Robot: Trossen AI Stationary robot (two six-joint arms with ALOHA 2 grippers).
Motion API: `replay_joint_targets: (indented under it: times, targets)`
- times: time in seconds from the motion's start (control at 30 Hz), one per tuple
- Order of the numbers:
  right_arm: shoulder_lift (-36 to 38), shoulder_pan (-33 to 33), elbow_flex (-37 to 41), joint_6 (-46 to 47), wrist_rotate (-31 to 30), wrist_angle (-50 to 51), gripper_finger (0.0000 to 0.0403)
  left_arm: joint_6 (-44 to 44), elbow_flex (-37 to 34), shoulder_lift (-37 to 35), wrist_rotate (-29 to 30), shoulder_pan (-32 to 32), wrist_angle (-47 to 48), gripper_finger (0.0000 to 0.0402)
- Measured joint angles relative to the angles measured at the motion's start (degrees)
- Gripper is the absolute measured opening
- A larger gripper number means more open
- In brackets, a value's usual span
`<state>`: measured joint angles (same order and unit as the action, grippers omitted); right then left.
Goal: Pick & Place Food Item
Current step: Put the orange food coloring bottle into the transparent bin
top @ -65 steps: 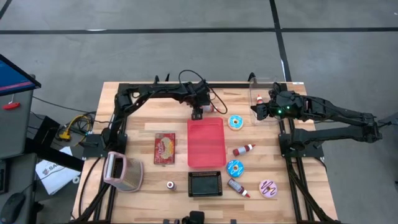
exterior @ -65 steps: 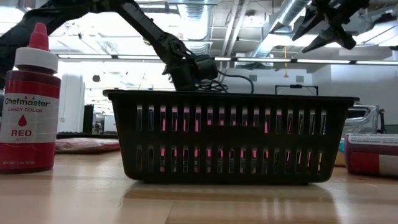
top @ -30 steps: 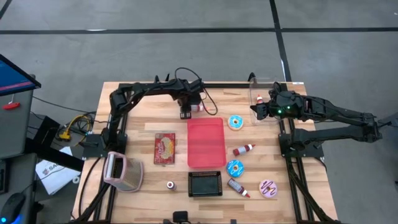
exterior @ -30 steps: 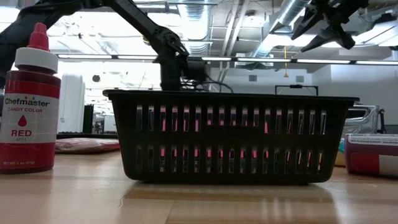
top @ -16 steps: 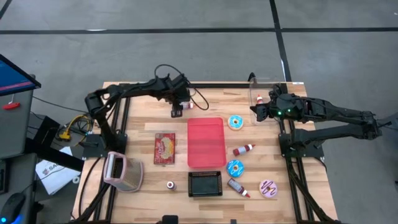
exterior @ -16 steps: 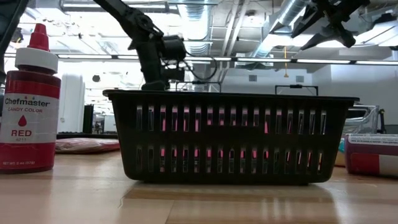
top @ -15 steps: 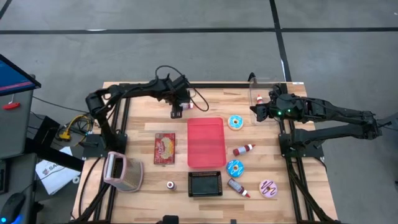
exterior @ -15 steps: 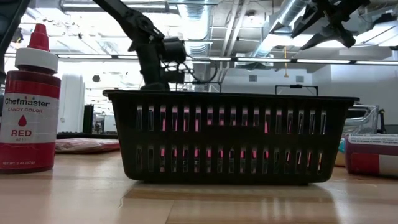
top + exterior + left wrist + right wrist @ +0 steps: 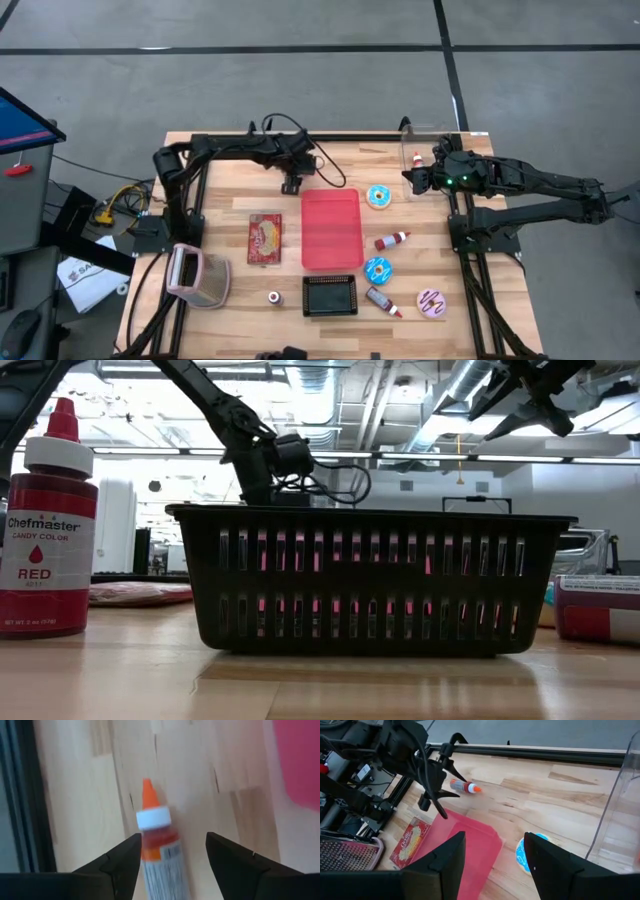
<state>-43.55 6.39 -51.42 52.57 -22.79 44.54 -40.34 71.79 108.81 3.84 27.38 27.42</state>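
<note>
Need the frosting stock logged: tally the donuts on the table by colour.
Blue donuts: 2
Pink donut: 1
Total: 3

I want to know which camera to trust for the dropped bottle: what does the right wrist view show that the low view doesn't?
Only the right wrist view shows the orange-tipped bottle lying on the table, the open left gripper just above it, the red tray and a blue donut. Only the low view shows the black basket and the red food-colour bottle. Both show the left arm.
</note>
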Motion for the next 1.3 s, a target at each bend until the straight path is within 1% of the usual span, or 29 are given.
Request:
replay_joint_targets:
  times: [0.13, 0.27, 0.37, 0.5, 0.73, 0.9, 1.1, 1.3]
  targets:
    - [0.01, 0.0, 0.0, 0.01, 0.0, 0.04, 0.0194, 0.0, 0.0, 1.72, -0.13, 0.04, -1.25, 0.0211]
    - [0.02, 0.0, 0.0, 0.01, 0.0, 0.06, 0.0194, 0.3, 0.21, 3.12, 1.98, 0.35, -2.21, 0.0208]
    - [0.02, 0.0, 0.0, 0.03, 0.02, 0.08, 0.0194, 0.42, -0.1, 3.89, 2.18, 0.44, -1.18, 0.0203]
    - [0.01, 0.0, 0.0, 0.01, 0.02, 0.14, 0.0194, 0.51, 0.09, 3.73, 1.83, 0.45, -2.92, 0.0193]
    - [0.0, 0.0, 0.0, 0.01, 0.09, 0.19, 0.0194, 0.72, 0.04, 3.98, 1.68, 0.76, -3.06, 0.0175]
    - [0.0, 0.0, 0.0, 0.01, 0.22, 0.19, 0.0194, 2.45, 0.04, 4.23, 0.79, 1.27, -3.03, 0.0153]
    - [-0.22, 0.0, 0.0, 0.01, 0.21, 0.19, 0.0194, 5.91, 0.09, 4.21, 0.55, 2.77, -2.2, 0.0106]
    - [-1.35, -0.67, 0.0, -0.01, 0.26, -0.01, 0.0194, 8.11, 0.81, 4.18, -0.38, 3.21, -1.49, 0.0106]
